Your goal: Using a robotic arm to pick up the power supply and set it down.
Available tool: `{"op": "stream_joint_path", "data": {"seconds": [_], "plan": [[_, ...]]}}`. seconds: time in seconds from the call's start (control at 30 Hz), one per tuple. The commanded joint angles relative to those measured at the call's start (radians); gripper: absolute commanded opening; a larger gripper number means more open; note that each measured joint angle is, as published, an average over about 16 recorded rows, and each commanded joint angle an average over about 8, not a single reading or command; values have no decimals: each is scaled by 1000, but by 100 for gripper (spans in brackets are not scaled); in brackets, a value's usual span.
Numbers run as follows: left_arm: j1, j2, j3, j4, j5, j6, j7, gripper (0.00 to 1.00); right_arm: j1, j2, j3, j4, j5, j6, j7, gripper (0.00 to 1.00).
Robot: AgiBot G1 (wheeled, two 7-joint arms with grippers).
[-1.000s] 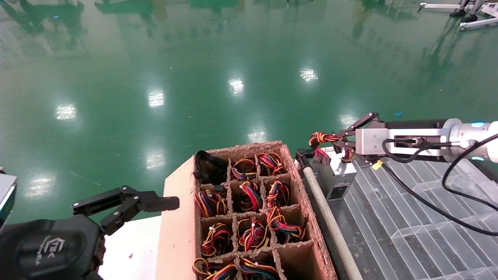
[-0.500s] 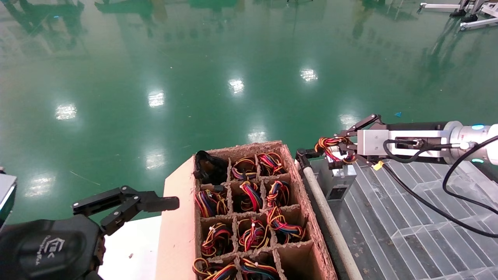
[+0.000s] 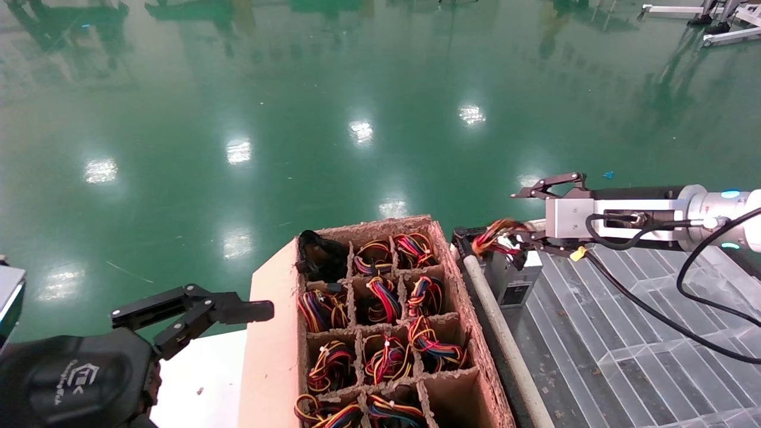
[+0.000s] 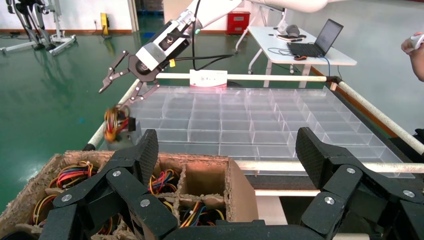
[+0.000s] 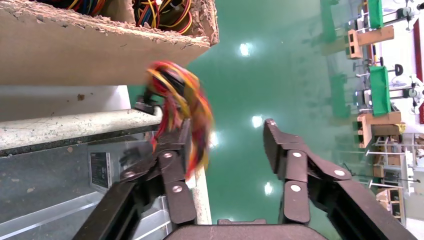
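We see the right hand [image 3: 529,217] reaching out level over the far left corner of a clear gridded tray [image 3: 630,333], its fingers [image 3: 550,183] partly open and gripping nothing. Just below and in front of it sits the power supply [image 3: 511,276], a small grey metal box standing on the tray right beside the white rail [image 3: 505,345] that edges it, dark label facing us. Its bundle of red, yellow and orange wires [image 3: 496,233] sticks up and out from the top of the box, close to the lower finger; in the right wrist view the wires [image 5: 182,107] are blurred and lie against one finger [image 5: 172,165], while the other finger [image 5: 287,160] stands well apart from them.

To the left of the rail is a brown cardboard grid tray [image 3: 458,309], its cells filled with more coloured wire bundles. The left hand [image 3: 196,312] is parked low at the near left, beside the cardboard tray, its black fingers [image 4: 125,175] wide apart and empty. A glossy green floor [image 3: 297,119] lies beyond.
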Motion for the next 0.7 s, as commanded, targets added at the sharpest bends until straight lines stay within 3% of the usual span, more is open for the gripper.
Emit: {"op": "stream_joint_path", "data": {"seconds": [0.03,0.4,0.7], "plan": [[0,0,0,0,0,0,0,100,0,0,0,1,0,0,1,100],[0,0,0,0,0,0,0,100,-14,7,4,22,16,-7,20,100],[0,0,0,1,0,0,0,100,-104,53,31,145,129,-49,154,100]]}}
